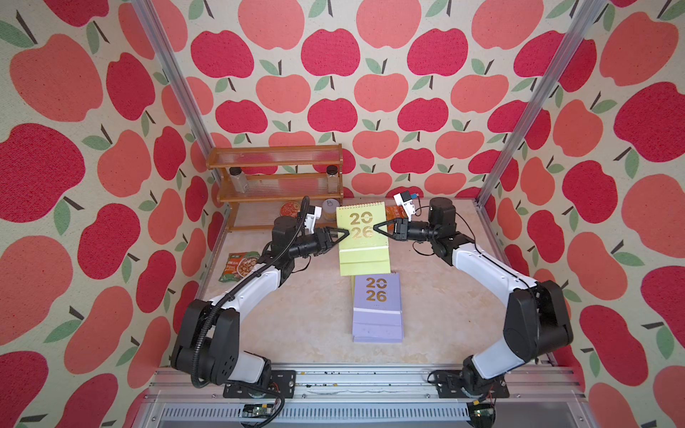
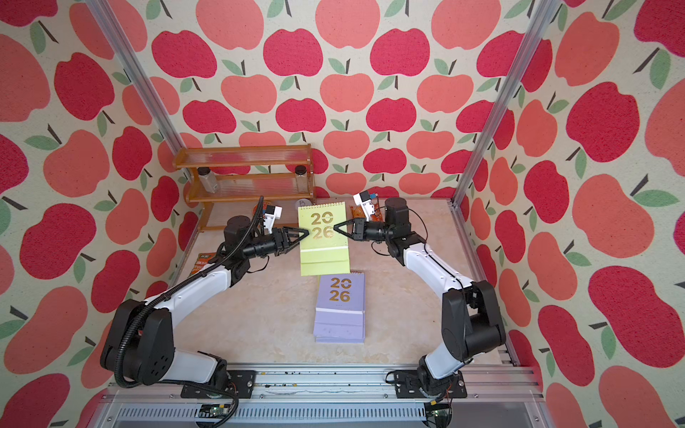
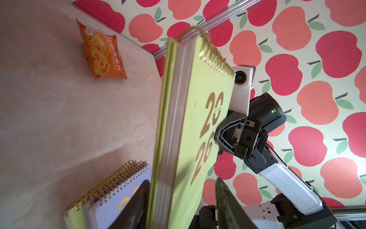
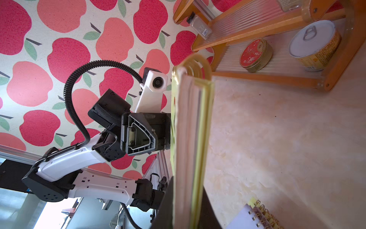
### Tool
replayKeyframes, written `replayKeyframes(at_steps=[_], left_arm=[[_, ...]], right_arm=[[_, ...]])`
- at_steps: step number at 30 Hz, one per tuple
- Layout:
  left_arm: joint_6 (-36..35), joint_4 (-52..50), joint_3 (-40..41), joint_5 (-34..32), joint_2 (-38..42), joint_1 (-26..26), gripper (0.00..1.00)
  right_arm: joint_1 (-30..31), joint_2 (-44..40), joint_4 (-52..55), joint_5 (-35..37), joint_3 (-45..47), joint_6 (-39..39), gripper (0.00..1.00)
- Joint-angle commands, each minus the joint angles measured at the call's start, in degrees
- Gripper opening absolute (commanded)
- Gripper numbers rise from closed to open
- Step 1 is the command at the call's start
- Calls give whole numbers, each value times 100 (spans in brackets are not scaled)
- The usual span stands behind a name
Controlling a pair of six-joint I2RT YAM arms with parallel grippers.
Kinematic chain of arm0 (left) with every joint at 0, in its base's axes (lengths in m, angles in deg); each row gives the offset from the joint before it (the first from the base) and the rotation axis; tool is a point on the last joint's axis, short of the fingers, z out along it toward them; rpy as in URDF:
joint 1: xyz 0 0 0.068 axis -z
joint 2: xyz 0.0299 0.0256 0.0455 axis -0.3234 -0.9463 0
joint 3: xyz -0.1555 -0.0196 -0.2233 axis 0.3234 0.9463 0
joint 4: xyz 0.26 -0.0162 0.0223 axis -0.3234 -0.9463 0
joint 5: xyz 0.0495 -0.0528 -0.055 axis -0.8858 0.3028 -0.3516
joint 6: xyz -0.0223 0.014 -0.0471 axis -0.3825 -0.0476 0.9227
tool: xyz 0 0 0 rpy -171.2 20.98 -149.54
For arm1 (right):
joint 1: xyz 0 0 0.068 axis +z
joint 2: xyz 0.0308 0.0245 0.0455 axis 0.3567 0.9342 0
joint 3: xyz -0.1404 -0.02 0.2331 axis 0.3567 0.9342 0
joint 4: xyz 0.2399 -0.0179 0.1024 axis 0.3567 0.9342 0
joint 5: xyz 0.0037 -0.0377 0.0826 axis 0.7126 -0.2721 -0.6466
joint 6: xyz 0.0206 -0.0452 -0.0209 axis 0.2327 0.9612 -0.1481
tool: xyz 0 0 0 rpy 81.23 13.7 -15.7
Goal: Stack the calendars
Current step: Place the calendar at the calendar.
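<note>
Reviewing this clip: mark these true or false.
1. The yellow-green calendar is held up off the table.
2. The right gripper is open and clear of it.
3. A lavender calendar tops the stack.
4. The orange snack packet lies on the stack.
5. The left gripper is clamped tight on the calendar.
1. True. The yellow-green calendar hangs above the table, between the two grippers.
2. False. The right gripper is shut on the calendar's edge.
3. True. A lavender calendar lies on top of the stack.
4. False. The orange snack packet lies on the table, apart from the stack.
5. False. The left gripper has its jaws apart, one on either side of the calendar.
</note>
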Motion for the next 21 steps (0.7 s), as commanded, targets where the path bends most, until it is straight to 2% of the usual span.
replayKeyframes(at_steps=[1, 5, 9, 15, 21], left_arm=[[-191, -166, -209, 10, 228, -126, 59], [-400, -477, -257, 30, 448, -315, 65], [-439, -498, -260, 128, 501, -402, 66], [218, 735, -144, 704, 206, -443, 66], [291, 997, -275, 878, 0, -306, 63]], right_arm=[[-129, -375, 161, 44, 107, 178, 0], [-239, -633, 327, 4, 264, 141, 0], [-258, -800, 279, -342, 391, -107, 0], [-259, -1087, 12, -831, 718, -541, 0], [-262, -1388, -119, -868, 965, -642, 0]])
